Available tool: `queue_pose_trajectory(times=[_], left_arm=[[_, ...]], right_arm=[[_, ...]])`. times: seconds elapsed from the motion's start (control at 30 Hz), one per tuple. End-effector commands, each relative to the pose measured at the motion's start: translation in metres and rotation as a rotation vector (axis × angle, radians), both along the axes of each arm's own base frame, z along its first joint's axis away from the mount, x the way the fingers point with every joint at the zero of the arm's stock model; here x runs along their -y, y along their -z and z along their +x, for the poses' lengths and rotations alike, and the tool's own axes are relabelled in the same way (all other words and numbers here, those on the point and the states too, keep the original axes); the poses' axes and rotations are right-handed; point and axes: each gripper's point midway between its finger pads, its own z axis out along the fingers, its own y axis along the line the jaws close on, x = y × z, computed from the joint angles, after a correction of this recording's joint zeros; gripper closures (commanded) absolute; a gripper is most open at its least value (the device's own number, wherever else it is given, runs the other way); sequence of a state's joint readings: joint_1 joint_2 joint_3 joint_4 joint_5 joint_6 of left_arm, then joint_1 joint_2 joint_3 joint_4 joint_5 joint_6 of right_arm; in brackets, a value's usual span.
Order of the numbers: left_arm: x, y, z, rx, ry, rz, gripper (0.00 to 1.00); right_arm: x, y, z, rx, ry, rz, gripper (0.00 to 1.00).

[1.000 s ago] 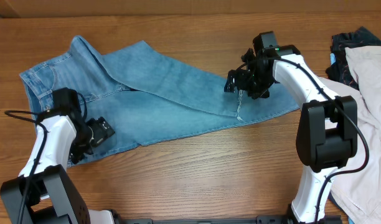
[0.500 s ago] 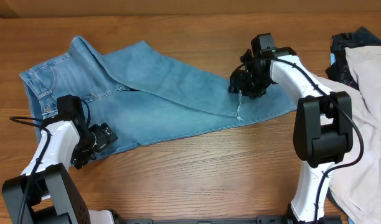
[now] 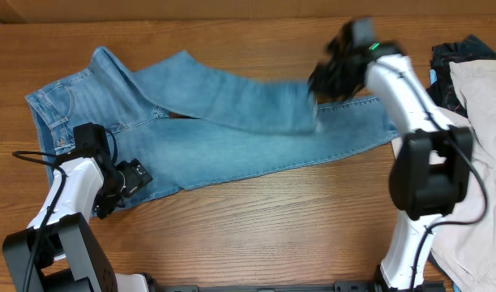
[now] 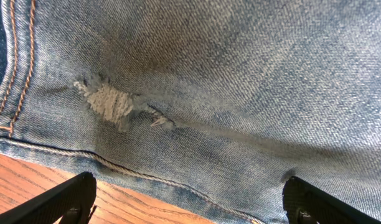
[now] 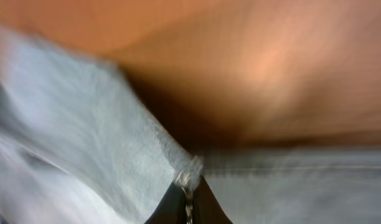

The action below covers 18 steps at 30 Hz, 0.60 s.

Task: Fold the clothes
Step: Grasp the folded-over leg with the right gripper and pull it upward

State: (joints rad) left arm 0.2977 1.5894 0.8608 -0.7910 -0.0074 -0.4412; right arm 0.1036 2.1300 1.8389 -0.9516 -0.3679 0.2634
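Light blue jeans (image 3: 232, 142) lie spread across the table, waist at the left. My right gripper (image 3: 317, 81) is shut on the frayed hem (image 5: 189, 173) of the upper leg and holds it lifted above the lower leg; that view is blurred by motion. My left gripper (image 3: 138, 177) hovers open over the jeans' front edge near the waist. In the left wrist view its fingers (image 4: 75, 194) straddle the denim (image 4: 228, 81) and its seam, close to a frayed hole (image 4: 109, 102). Nothing is between them.
A pile of other clothes sits at the right edge: a beige garment (image 3: 475, 105) over a dark one (image 3: 455, 53). Bare wooden table (image 3: 256, 227) runs along the front.
My right gripper has shut on the upper leg's hem and raised it up and back, dragging the leg with it. The left gripper shifted only slightly and stays open.
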Motion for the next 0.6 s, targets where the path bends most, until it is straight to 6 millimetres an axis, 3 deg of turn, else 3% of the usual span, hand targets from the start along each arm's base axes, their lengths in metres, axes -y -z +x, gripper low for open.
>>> queue_pose_trajectory(times=[0.0, 0.03, 0.1, 0.13, 0.17, 0.33, 0.57], left_arm=[[0.000, 0.002, -0.003, -0.009, 0.023, 0.010, 0.02], [0.000, 0.002, -0.003, -0.009, 0.023, 0.010, 0.02], [0.000, 0.002, -0.003, -0.009, 0.023, 0.010, 0.02], [0.000, 0.002, -0.003, -0.009, 0.023, 0.010, 0.02], [0.000, 0.002, -0.002, -0.008, 0.023, 0.010, 0.02], [-0.001, 0.002, 0.001, 0.004, 0.023, 0.013, 0.02], [-0.001, 0.002, 0.002, 0.008, 0.033, 0.016, 0.02]], right_arm=[[0.120, -0.127, 0.047, 0.263, 0.498, -0.081, 0.96], [0.146, -0.133, 0.049, 0.271, 0.603, -0.081, 0.96], [0.180, -0.138, 0.050, 0.273, 0.690, -0.033, 0.60], [0.188, -0.136, 0.048, 0.262, 0.699, -0.019, 0.47], [0.195, -0.132, 0.044, 0.238, 0.706, -0.002, 0.42], [0.202, -0.106, 0.018, 0.133, 0.609, -0.068, 0.38], [0.183, -0.071, -0.002, 0.042, 0.453, -0.148, 0.36]])
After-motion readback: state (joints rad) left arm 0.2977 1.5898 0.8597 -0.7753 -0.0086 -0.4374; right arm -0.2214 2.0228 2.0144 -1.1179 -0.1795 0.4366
